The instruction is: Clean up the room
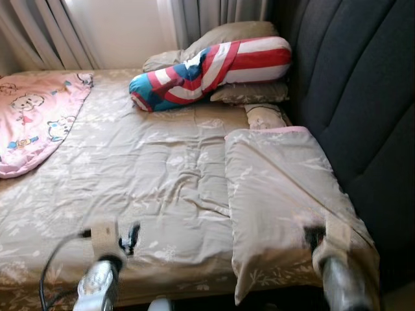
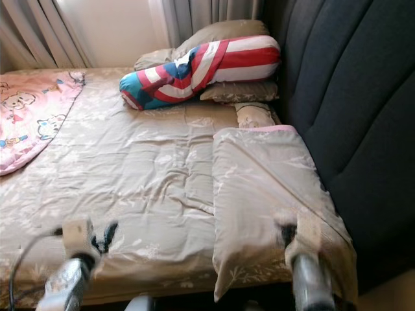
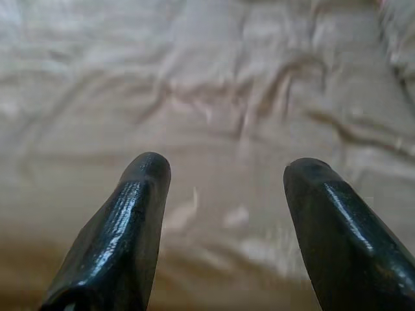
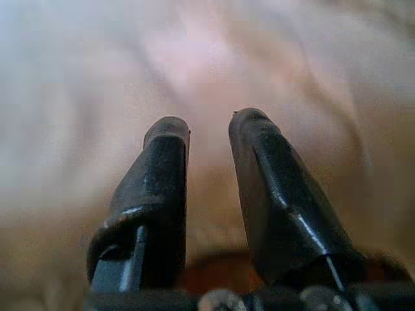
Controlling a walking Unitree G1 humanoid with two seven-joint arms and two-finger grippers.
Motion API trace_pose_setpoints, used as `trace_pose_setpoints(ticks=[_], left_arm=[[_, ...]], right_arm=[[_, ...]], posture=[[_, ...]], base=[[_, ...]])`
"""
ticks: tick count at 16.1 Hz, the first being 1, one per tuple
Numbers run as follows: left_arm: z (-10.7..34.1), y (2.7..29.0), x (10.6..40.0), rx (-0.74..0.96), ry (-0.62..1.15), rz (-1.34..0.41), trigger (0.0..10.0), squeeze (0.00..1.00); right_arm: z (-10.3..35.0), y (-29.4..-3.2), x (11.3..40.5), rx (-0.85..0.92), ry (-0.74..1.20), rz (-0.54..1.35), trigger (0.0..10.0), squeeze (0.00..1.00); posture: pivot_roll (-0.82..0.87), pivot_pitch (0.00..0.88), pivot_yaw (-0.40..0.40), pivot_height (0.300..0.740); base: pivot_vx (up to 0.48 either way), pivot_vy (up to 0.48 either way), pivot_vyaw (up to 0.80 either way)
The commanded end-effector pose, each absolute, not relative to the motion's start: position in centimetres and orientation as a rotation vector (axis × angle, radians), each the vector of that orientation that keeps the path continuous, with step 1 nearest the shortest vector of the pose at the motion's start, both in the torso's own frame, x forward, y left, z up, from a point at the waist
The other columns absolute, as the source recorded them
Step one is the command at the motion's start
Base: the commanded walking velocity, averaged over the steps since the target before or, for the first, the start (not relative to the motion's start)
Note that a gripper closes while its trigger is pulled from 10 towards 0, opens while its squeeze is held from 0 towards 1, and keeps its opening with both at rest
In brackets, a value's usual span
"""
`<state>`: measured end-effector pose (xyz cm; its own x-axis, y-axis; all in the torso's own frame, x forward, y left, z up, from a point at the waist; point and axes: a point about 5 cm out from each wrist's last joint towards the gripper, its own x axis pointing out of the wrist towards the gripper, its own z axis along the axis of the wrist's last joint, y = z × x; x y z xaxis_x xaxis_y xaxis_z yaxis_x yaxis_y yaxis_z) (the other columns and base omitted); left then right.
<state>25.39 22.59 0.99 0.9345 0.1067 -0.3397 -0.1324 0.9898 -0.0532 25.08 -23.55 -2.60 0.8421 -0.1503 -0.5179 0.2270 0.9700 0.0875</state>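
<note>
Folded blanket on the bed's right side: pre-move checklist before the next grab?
1. Left gripper open: ok, fingers spread wide over the bare bedsheet.
2. Left gripper empty: ok, nothing between its fingers.
3. Right gripper on the folded blanket: cannot tell; it sits at the blanket's near corner, fingers narrowly apart, view blurred.
4. Blanket lying flat: ok, folded along the headboard side, near end hanging over the bed's edge.
5. Pillows in place: ok, the striped bolster rests on the pillows at the far end.
6. Pink quilt tidy: ok, spread fairly flat at the far left.

Pillow (image 1: 279, 201) right, blanket (image 1: 35, 116) left
</note>
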Motion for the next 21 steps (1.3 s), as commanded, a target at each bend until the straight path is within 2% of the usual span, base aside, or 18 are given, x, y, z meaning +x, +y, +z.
trace_pose_setpoints(ticks=[1,2,6,14,19,21], left_arm=[[0.8,22.6,25.7,-0.053,0.353,0.104,10.0,0.00],[-0.4,22.6,25.3,-0.028,0.419,0.086,10.0,0.00],[-2.1,22.7,24.9,0.003,0.513,0.070,10.0,0.00],[-4.6,22.9,22.6,0.019,0.676,0.116,10.0,0.00],[-5.7,22.6,21.3,0.026,0.754,0.117,10.0,0.00],[-6.3,23.2,20.2,0.027,0.793,0.132,10.0,0.00]], right_arm=[[-2.6,-23.7,25.1,0.149,0.539,-0.221,10.0,0.00],[-3.9,-24.3,23.3,0.160,0.601,-0.292,10.0,0.00],[-5.1,-25.4,21.0,0.212,0.651,-0.430,10.0,0.00],[-8.5,-22.4,16.5,0.252,0.898,-0.366,10.0,0.00],[-9.1,-21.7,15.5,0.291,0.945,-0.357,10.0,0.00],[-9.3,-22.0,15.1,0.298,0.957,-0.370,10.0,0.00]], posture=[[-0.01,0.000,-0.006,0.660],[-0.01,0.000,0.001,0.660],[-0.05,0.000,0.026,0.660],[-0.05,0.000,0.039,0.660],[-0.07,0.000,0.046,0.714],[-0.08,0.000,0.051,0.739]], base=[[0.000,0.000,0.00],[0.000,0.000,0.00],[0.000,0.000,0.00],[0.000,0.000,0.00],[0.000,0.000,0.00],[0.000,0.000,0.00]])
